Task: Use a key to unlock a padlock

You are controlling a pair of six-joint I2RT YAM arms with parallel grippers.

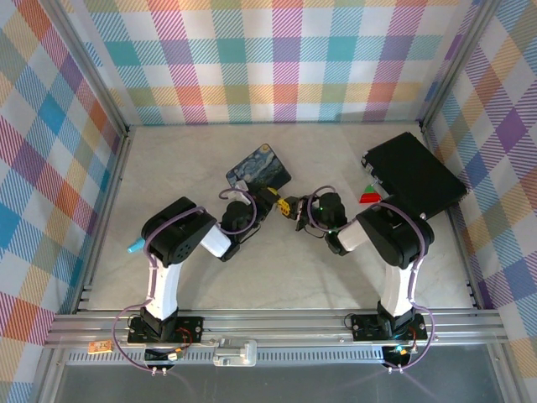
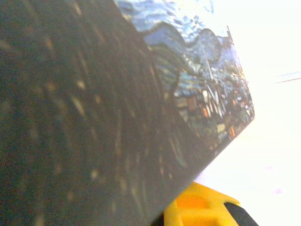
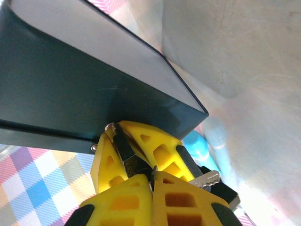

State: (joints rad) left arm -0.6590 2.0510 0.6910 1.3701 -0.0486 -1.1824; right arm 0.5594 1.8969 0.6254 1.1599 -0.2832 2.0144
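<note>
table (image 1: 185,159): pale surface, plaid walls around it
black case (image 1: 415,178): flat, far right of the table; in the right wrist view the blue tin looms just behind the fingers
blue tin (image 1: 258,170): swirly-painted, centre, just beyond the left gripper
left gripper (image 1: 271,201): mid-table, tip to tip with the right one; yellow fingers narrow, clamped on the padlock
right gripper (image 3: 153,179): yellow fingers pressed together, no gap
padlock (image 3: 125,151): dark body between the left fingers, off the table; silvery shackle end at top
key (image 3: 208,179): silvery bit just beside the right gripper's finger; cannot tell if gripped
</note>
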